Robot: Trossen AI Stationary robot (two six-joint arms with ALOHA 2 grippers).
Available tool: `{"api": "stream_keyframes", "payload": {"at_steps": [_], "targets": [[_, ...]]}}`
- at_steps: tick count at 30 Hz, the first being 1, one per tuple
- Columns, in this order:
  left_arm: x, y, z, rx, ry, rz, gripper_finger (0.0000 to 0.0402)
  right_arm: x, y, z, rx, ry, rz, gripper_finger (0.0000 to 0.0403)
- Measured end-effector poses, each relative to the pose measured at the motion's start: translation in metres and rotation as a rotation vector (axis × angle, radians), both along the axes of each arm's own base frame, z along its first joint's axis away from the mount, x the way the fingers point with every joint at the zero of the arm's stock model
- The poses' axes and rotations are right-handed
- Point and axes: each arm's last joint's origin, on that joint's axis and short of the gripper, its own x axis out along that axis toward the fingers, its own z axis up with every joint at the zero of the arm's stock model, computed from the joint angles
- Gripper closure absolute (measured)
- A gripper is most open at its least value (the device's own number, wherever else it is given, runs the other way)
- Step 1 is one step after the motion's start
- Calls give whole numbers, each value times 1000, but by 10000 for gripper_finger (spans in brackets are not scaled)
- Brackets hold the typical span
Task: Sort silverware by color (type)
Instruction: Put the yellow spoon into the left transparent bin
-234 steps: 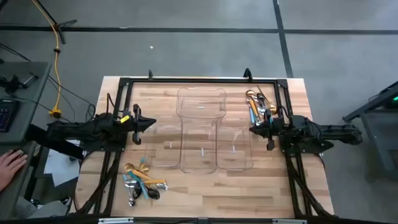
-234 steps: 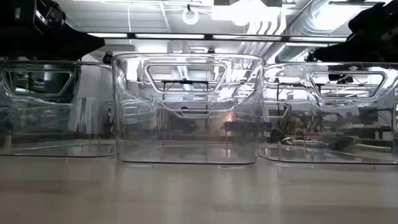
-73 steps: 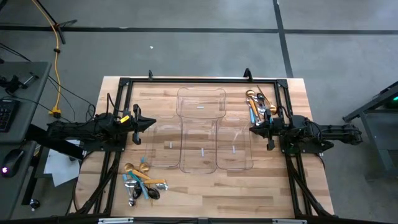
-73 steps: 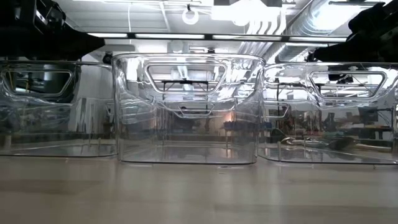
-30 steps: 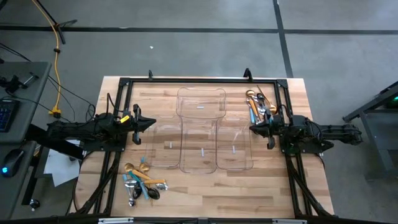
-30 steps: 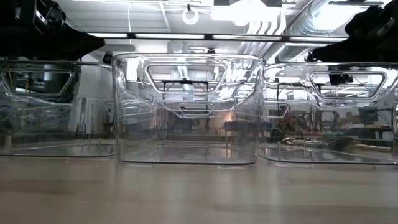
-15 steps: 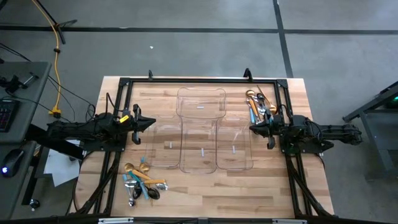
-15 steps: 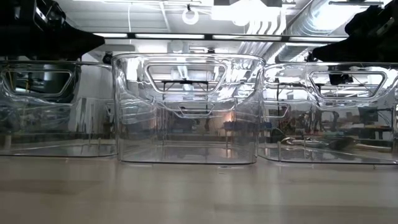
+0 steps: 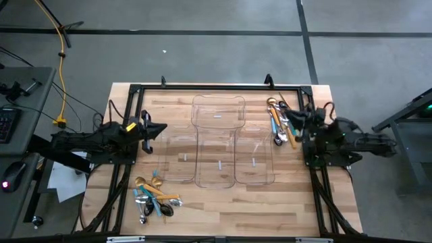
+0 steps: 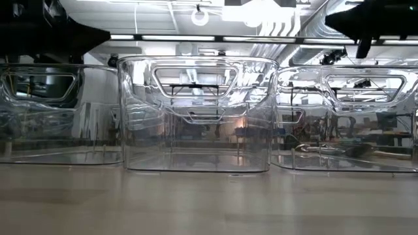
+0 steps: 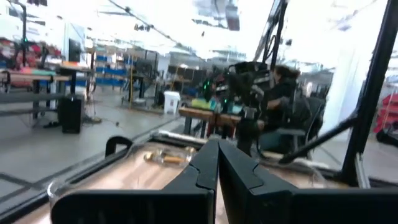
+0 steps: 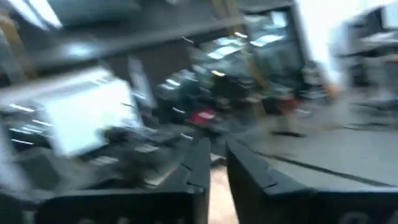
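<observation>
At the middle of the wooden table (image 9: pixel 223 209) stands a cluster of clear plastic trays (image 9: pixel 217 145), four as far as can be made out from above. No cutlery shows inside any of them in either the high or the low view (image 10: pixel 196 114).

Silverware, first group (image 9: pixel 279 120): lying on the bare wood just beside the trays' right edge, toward the far end of the cluster. Gold, orange-handled and light-blue-handled pieces are heaped together and overlapping.

Silverware, second group (image 9: pixel 152 197): lying on the wood off the trays' near left corner, close to it but not touching. Gold, light-blue and dark pieces are tangled in one pile.

Left gripper (image 9: pixel 162 129): hovering just off the trays' left side, pointing toward them. Its own wrist view (image 11: pixel 217 162) shows the two fingers pressed together, clenched on nothing.

Right gripper (image 9: pixel 295 116): to the right of the trays, just beside the first group of silverware and raised above the table. Its wrist view (image 12: pixel 217 168) is smeared, but a narrow gap shows between the fingers; they stand slightly parted, with nothing between them.
</observation>
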Motion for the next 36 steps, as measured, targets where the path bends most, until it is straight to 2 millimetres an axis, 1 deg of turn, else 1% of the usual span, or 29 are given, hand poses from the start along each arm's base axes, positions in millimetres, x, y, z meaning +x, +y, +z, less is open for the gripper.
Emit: {"api": "stream_keyframes", "payload": {"at_steps": [2, 4, 8, 11, 14, 20, 23, 27, 31, 36], "targets": [[-1, 0, 2, 0, -22, 0, 398, 0, -3, 9, 30, 89, -88, 333], [-1, 0, 4, 0, -48, 0, 398, 1, -6, 17, 97, 154, -174, 305], [-2, 0, 6, 0, -64, 0, 398, 13, -13, 16, 212, 327, -306, 252], [-2, 0, 6, 0, -65, 0, 398, 27, -21, 17, 291, 385, -379, 220], [-2, 0, 6, 0, -66, 0, 398, 42, -34, 17, 388, 421, -448, 200], [-2, 0, 6, -7, -67, -1, 398, 61, -72, 6, 587, 637, -460, 192], [-2, 0, 6, -7, -66, -1, 398, 66, -92, -1, 698, 721, -438, 195], [-2, 0, 6, -8, -66, -2, 398, 70, -114, -11, 799, 826, -412, 200], [-2, 0, 6, -8, -66, -2, 398, 70, -130, -28, 889, 914, -434, 206], [-1, 0, 5, -10, -62, -2, 398, 75, -140, -51, 974, 1021, -423, 208]]}}
